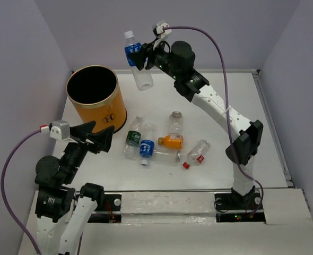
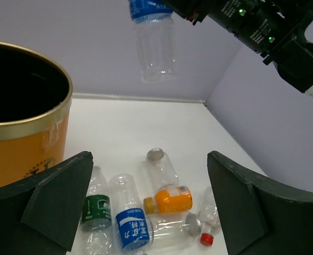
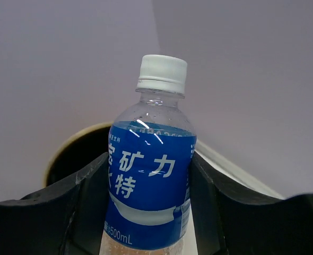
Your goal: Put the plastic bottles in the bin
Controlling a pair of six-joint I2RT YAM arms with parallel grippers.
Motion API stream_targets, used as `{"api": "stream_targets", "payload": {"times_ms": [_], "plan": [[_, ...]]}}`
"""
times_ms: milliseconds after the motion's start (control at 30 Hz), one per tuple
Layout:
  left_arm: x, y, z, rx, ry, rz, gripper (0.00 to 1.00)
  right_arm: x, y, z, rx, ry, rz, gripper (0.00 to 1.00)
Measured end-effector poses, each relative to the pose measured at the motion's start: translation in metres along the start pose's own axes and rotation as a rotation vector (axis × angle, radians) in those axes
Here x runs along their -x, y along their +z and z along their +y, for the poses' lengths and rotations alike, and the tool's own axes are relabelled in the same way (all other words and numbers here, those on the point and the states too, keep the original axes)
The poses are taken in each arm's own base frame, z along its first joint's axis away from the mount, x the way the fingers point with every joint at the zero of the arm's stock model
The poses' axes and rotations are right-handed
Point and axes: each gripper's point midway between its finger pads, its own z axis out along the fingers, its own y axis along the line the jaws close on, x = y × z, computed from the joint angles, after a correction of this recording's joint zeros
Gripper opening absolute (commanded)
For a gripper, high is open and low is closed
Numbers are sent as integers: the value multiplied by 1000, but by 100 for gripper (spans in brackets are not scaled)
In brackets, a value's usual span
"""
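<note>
My right gripper [image 1: 137,57] is shut on a clear blue-labelled bottle [image 1: 136,62] with a white cap, held high in the air just right of the bin [image 1: 95,101]. In the right wrist view the bottle [image 3: 148,180] sits between both fingers, with the bin's dark mouth [image 3: 77,154] behind it. My left gripper [image 1: 101,139] is open and empty, high at the front left. Several bottles lie on the table: green-labelled [image 2: 96,212], blue-labelled [image 2: 130,220], orange-filled [image 2: 170,199], red-capped [image 2: 208,218] and clear ones [image 2: 163,167].
The orange-yellow bin [image 2: 18,138] with gold rim stands at the table's back left. Walls close in the back and both sides. The right arm [image 1: 225,114] arches over the table's right half.
</note>
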Motion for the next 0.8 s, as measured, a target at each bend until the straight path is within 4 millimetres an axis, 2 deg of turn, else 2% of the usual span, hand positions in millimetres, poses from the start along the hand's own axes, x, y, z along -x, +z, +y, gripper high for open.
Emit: {"api": "stream_targets", "payload": {"times_ms": [100, 167, 300, 367, 433, 500, 667, 800], "plan": [[22, -10, -8, -6, 4, -64, 99, 72, -4, 45, 85, 0, -204, 40], [24, -14, -8, 1, 0, -71, 99, 106, -4, 72, 148, 22, -324, 40], [7, -19, 1, 46, -25, -10, 99, 126, 11, 98, 230, 83, -467, 39], [-3, -23, 6, 69, -41, 22, 99, 121, 24, 96, 243, 113, -511, 39], [-13, -27, 10, 91, -63, 52, 99, 107, 37, 93, 245, 141, -528, 39], [-23, -29, 14, 113, -89, 85, 99, 79, 57, 85, 230, 175, -532, 38], [-60, -30, 27, 171, -165, 197, 99, 22, 85, 78, 188, 220, -504, 36], [-80, -33, 34, 208, -213, 257, 99, 0, 95, 73, 146, 256, -515, 36]]}}
